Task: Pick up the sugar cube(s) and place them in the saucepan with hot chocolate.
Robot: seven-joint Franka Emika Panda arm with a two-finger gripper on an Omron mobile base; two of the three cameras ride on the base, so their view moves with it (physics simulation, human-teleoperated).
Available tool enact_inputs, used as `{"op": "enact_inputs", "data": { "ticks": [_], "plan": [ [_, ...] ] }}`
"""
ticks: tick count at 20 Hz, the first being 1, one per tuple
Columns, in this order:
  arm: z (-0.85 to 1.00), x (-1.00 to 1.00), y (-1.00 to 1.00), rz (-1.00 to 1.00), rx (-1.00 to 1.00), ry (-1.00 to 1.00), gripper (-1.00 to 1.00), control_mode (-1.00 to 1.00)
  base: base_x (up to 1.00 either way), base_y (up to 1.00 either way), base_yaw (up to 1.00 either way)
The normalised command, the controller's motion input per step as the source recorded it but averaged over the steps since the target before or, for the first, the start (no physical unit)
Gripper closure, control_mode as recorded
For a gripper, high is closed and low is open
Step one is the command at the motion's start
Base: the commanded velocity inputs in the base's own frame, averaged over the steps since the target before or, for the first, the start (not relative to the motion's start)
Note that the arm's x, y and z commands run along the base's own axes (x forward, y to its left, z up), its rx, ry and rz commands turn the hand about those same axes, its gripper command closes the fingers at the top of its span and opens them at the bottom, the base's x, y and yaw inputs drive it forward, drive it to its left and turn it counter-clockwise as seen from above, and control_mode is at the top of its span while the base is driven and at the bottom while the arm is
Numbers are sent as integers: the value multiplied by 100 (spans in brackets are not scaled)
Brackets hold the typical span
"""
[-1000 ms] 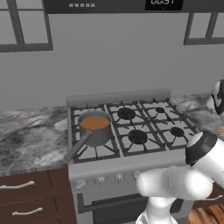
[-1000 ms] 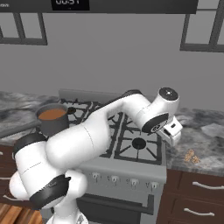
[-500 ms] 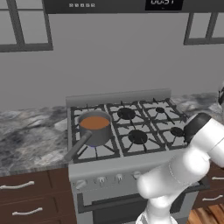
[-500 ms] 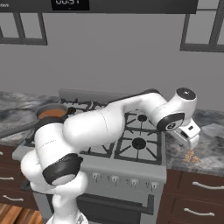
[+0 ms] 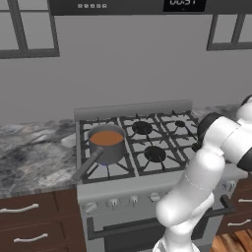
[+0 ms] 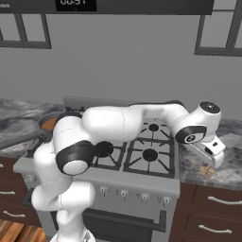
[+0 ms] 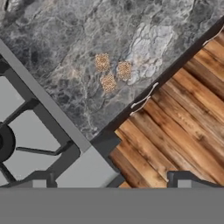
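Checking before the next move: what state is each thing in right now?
Saucepan: upright on the front left burner, hot chocolate inside.
Sugar cubes: three, loose on the counter right of the stove, untouched.
Hand: open, empty, above the cubes.

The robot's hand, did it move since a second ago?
Yes. In the right base view the hand has swung rightward, off the stove and out over the counter, above the sugar cubes.
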Motion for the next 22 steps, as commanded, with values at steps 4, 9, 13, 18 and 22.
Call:
{"op": "enact_inputs", "data": {
  "ticks": [4,9,13,18,22],
  "plan": [
    [-13,6,-7,0,-6,3,-100,-100,0,0,0],
    [-1,25,0,2,-15,2,-100,-100,0,0,0],
    [-12,30,0,3,-13,2,-100,-100,0,0,0],
    [-27,22,0,4,-9,2,-100,-100,0,0,0],
    [-33,4,0,1,-1,0,-100,-100,0,0,0]
  ]
}}
